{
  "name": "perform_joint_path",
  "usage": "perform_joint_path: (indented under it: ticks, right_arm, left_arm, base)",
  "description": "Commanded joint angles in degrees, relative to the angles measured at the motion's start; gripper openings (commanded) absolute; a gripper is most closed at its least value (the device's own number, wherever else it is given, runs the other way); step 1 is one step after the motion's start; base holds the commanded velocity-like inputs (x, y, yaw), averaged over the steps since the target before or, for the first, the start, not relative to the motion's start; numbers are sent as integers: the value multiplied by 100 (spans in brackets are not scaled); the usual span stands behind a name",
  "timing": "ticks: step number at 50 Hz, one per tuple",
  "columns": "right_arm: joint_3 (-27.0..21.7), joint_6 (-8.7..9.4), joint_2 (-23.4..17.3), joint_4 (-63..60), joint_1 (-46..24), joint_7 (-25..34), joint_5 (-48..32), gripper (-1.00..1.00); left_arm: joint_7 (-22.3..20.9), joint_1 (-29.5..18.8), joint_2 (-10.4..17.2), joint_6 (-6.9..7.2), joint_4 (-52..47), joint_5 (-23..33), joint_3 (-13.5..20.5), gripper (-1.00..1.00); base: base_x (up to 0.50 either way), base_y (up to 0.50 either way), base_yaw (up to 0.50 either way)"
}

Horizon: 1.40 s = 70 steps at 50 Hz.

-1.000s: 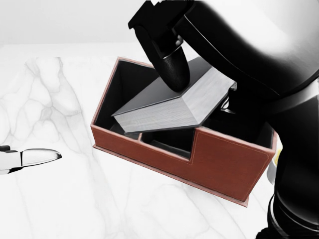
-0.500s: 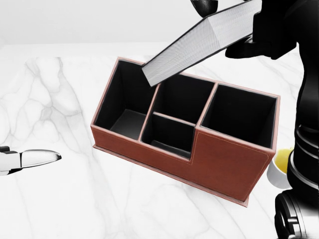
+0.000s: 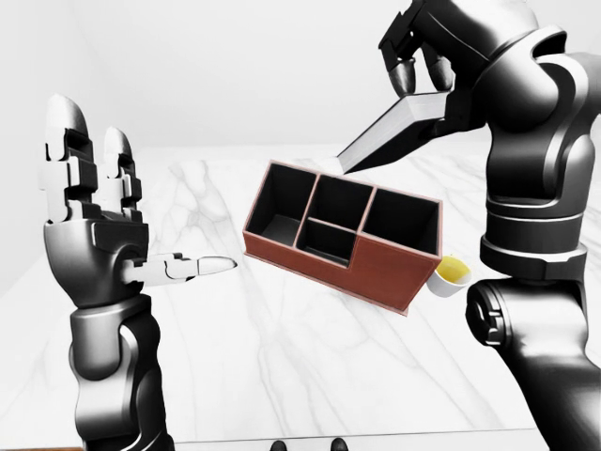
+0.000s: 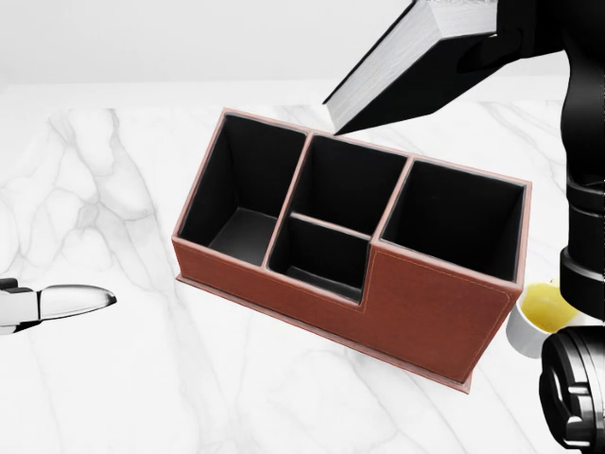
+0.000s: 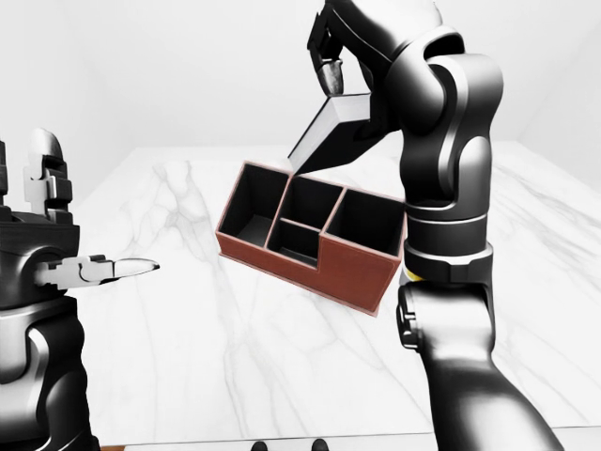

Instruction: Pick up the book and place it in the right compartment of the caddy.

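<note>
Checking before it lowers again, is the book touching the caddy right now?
Apart. In the left-eye view the book, gripped by the right hand, hangs tilted above the caddy, with white background visible between its lower corner and the rim.

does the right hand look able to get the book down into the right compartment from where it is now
Probably yes. The right hand holds the book tilted above the caddy, and the right compartment is open and empty. Nothing blocks the way, but the book must shift right and turn upright.
</note>
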Motion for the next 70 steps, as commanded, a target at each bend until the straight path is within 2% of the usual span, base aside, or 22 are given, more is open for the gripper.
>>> perform_joint_path:
  ticks: [1,3,11,35,52,70]
  right_arm:
    - [-15,-248,-73,1156,-134,-704,-355,-100]
    - [-5,-318,-77,1344,-128,-830,-392,-100]
    - [84,-388,-44,1852,-119,-1097,-631,-100]
    - [255,-388,-38,3492,-385,-2191,-1369,-100]
    - [256,-388,-191,3907,-389,-2406,-1670,-100]
    - [349,-388,-166,4562,-329,-2822,-1918,-100]
  left_arm:
    - [-12,6,1,0,-24,-16,-6,100]
    - [-18,14,-2,0,-32,-15,-11,100]
    - [-24,18,-9,0,-56,-42,-5,100]
    - [10,-4,-4,0,-50,-66,8,100]
    - [21,-12,12,0,-43,-84,9,100]
    - [22,-18,11,0,-24,-70,14,100]
  base:
    - [0,0,0]
    - [0,0,0]
    - [0,0,0]
    - [0,0,0]
    - [0,0,0]
    - [0,0,0]
